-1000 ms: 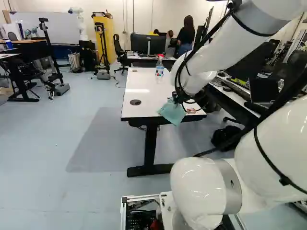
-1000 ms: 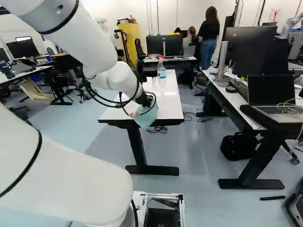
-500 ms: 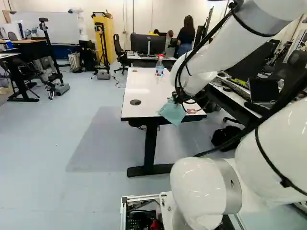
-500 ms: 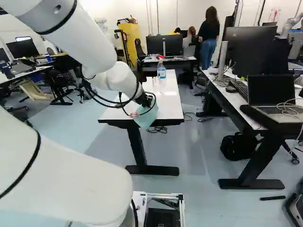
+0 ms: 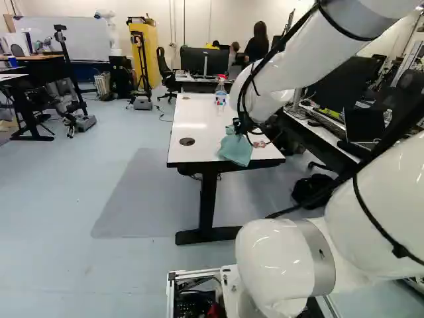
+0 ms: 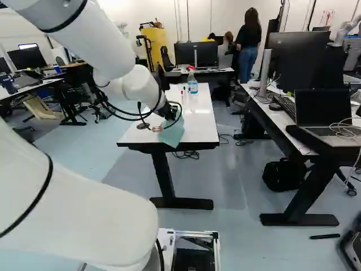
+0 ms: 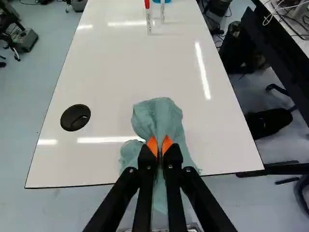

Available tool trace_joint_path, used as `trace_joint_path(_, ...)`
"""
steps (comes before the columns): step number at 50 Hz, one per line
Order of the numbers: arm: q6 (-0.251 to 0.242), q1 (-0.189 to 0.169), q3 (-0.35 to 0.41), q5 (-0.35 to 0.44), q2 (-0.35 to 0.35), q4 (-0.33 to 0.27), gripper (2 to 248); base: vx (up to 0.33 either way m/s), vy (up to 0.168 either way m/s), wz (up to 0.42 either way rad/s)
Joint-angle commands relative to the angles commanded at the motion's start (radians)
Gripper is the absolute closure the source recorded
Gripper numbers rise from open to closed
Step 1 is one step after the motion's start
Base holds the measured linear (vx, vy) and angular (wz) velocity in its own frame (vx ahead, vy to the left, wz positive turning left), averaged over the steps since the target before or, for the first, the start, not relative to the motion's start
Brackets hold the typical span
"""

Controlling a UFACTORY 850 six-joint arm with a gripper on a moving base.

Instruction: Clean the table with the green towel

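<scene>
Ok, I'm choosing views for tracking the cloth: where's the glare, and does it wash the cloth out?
Wrist view: bright streaks on the glossy white tabletop, one reaching the crumpled pale green towel, whose folds show; left base view: a glare patch beyond the round black disc; right base view: a bright patch beyond the towel. Cloth not washed out.

Before you stood the table (image 5: 199, 142), the bottle (image 5: 220, 98) on its far part, the towel (image 7: 159, 118) at its near edge; a desk (image 6: 282, 120) lay right.

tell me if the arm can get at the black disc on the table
Probably yes: the gripper is shut on the towel, and only tabletop shows between it and the black disc.
</scene>
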Motion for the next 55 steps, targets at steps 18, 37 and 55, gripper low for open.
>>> trace_joint_path(18, 0.0, 0.069, -0.048, 0.0, -0.054, 0.0, 218, 0.0, 0.0, 0.0)
trace_joint_path(37, 0.0, 0.141, -0.067, 0.0, -0.075, 0.0, 218, 0.0, 0.0, 0.0)
trace_joint_path(55, 0.0, 0.207, -0.095, 0.0, -0.106, 0.0, 218, 0.0, 0.0, 0.0)
